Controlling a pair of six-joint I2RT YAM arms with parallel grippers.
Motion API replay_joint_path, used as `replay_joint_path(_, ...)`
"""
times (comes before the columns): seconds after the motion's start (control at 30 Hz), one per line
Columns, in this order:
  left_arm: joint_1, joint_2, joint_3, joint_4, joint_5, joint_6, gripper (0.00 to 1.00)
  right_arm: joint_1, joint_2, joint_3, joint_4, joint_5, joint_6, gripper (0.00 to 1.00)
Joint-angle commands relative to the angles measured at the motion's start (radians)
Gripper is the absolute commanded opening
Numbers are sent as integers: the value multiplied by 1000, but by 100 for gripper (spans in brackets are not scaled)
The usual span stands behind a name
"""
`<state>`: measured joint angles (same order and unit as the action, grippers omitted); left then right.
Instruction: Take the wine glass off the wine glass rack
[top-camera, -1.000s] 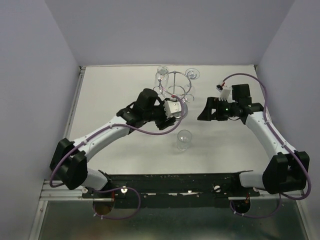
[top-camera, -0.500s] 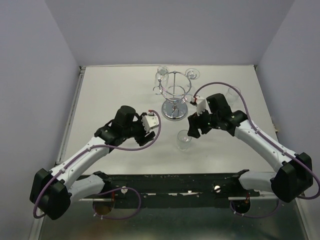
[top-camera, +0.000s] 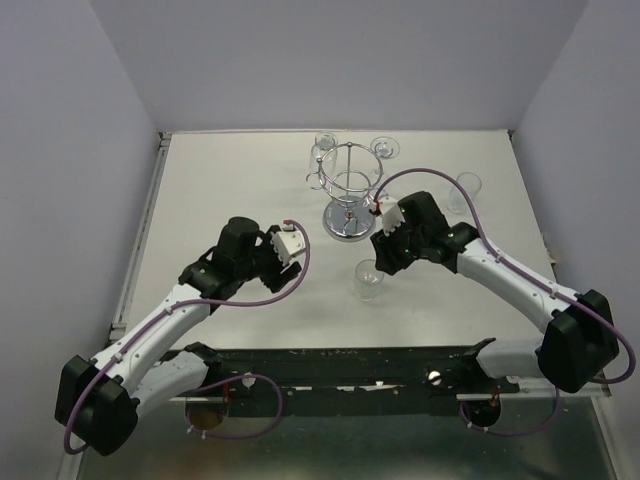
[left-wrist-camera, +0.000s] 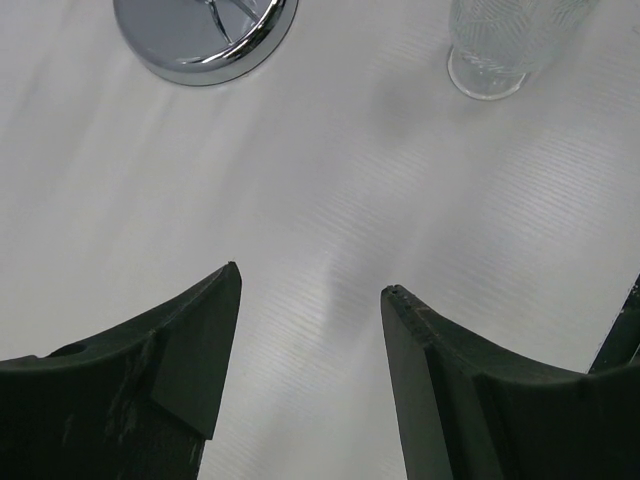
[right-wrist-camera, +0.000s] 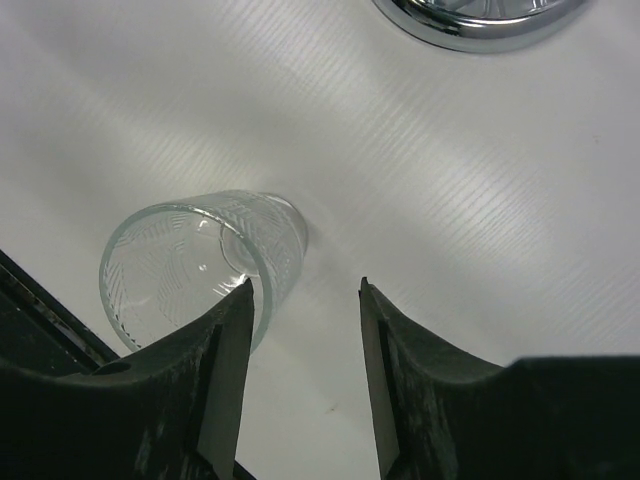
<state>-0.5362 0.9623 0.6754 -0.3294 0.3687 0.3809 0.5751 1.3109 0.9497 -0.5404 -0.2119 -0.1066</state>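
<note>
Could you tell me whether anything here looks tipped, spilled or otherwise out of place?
Nothing stands out. The wine glass rack stands upright, with wine glasses hanging on its far side. The tumbler by the right hand is upright, with no spill around it. Both it and the left hand are open and empty.

Bright, even light from above leaves only soft, faint shadows on the white table (top-camera: 200, 200). The chrome base of the wine glass rack (left-wrist-camera: 205, 40) carries glare; the wrist views are slightly soft.
</note>
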Motion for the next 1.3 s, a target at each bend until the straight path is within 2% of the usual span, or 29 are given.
replay_joint_path(0.0,19,-13,-16,44,-17,-5,73,8,14,-22,37,19,-19,52)
replay_joint_path(0.13,24,-4,-20,72,-8,-19,75,8,37,-26,57,23,-21,50)
replay_joint_path(0.27,24,3,-23,85,1,-31,75,8,60,-16,63,48,-27,43)
replay_joint_path(0.67,71,47,-17,105,30,-72,75,8,-36,-46,11,77,-97,18)
replay_joint_path(0.83,114,88,6,119,64,-108,75,8,-96,-68,23,71,-133,1)
replay_joint_path(1.03,133,124,38,119,69,-109,75,-4,-127,-71,25,101,-148,1)
replay_joint_path(1.27,136,144,59,110,72,-108,75,-243,-90,-43,-41,72,-157,1)
